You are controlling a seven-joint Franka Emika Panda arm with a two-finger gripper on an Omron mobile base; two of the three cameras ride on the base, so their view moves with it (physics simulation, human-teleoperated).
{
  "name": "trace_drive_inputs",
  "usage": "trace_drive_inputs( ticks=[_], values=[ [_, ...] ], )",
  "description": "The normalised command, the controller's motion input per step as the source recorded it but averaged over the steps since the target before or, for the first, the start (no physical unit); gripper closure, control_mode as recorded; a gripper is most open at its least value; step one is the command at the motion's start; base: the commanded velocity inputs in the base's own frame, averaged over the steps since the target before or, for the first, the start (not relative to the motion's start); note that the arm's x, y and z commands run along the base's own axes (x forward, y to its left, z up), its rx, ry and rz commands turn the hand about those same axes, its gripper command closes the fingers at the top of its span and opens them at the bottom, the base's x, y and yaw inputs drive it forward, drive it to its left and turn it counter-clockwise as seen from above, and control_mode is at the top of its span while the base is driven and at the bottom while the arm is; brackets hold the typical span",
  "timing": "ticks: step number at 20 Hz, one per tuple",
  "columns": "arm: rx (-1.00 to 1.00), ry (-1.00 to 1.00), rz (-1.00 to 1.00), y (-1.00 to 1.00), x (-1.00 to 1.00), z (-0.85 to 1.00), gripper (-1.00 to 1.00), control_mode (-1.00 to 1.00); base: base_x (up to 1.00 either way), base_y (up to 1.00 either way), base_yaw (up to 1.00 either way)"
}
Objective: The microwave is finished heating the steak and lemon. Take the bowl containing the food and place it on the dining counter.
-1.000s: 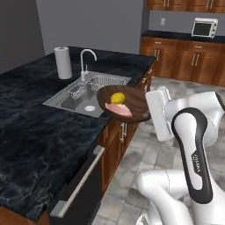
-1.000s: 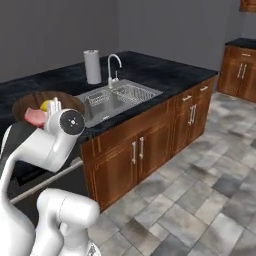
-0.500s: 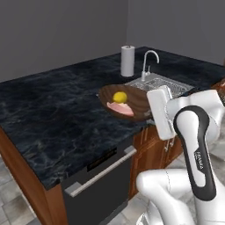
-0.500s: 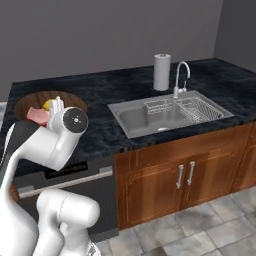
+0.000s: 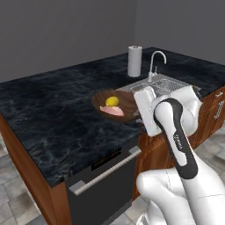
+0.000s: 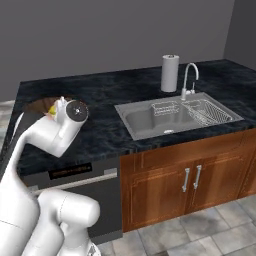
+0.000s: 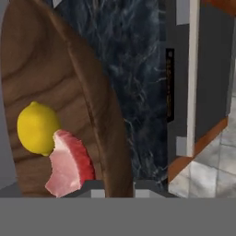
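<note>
- Dim grey-walled kitchen; a long black stone dining counter [image 5: 52, 110] with wood-brown sides runs across the middle of the left base view, with a dishwasher front [image 5: 101, 176] under its near edge.
- Sink [image 6: 170, 117], faucet [image 6: 189, 80] and paper towel roll [image 6: 170, 72] sit right of centre in the right base view, well apart from the load.
- The bowl [image 5: 118, 105], dark brown, sits centre frame in the left base view, over the counter's near edge. Whether it is touching the stone or hovering: cannot tell.
- Lemon [image 7: 38, 127] and steak [image 7: 69, 163] lie touching, lower left in the hand view.
- Gripper [image 7: 113, 189]: its tips sit either side of the bowl's rim at the bottom of the hand view, so judged clamped on the rim.
- Risk: a one-sided rim hold lets the bowl tip; the lemon would roll out first.
- Risk: releasing this near the edge could leave the bowl overhanging and falling to the floor tiles [image 5: 13, 176].
- Risk: releasing while high would jolt the food.
</note>
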Motion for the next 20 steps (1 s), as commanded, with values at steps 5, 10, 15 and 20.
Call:
trace_drive_inputs(
  ticks=[5, 10, 15, 20],
  values=[
    [-0.19, 0.35, 0.0, 0.23, 1.0, -0.49, 1.0, -1.0, 0.0, 0.0, 0.0],
    [-0.06, 0.15, 0.05, 0.03, 1.0, -0.39, 1.0, -1.0, 0.0, 0.0, 0.0],
    [-0.15, 0.0, 0.08, 0.23, 1.0, -0.72, 1.0, -1.0, 0.0, 0.0, 0.0],
    [-0.18, 0.0, 0.05, 0.42, 0.96, -0.93, 1.0, -1.0, 0.0, 0.0, 0.0]
  ],
)
